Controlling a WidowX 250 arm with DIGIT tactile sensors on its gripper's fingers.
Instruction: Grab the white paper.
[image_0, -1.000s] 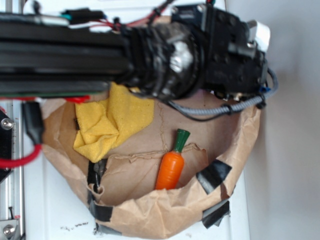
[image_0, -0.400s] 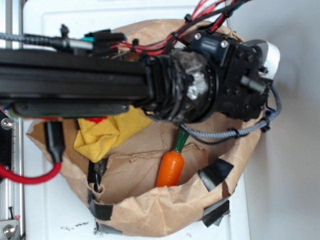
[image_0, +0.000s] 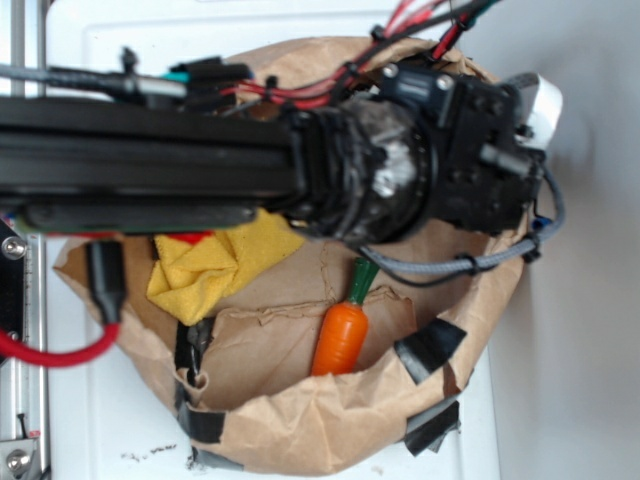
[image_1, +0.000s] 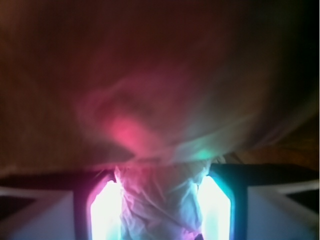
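In the wrist view the white paper (image_1: 160, 212) is a crumpled, wrinkled wad filling the gap between my two glowing fingers (image_1: 107, 207). It touches both pads, and my gripper (image_1: 159, 182) is shut on it. Beyond it everything is a blurred brown, tinted pink and green by the finger lights. From the exterior view the paper and the fingertips are hidden under the black wrist block (image_0: 470, 150), which hangs over the back right of the brown paper bag (image_0: 330, 420).
Inside the bag lie a yellow cloth (image_0: 205, 270) at the left and an orange toy carrot (image_0: 342, 335) in the middle. Black tape patches (image_0: 430, 345) mark the bag's rim. The bag sits on a white table (image_0: 120, 420); a grey wall (image_0: 590, 300) stands on the right.
The arm has come forward over the bag and now covers more of the yellow cloth. In the last half second the wrist has shifted slightly up and right.
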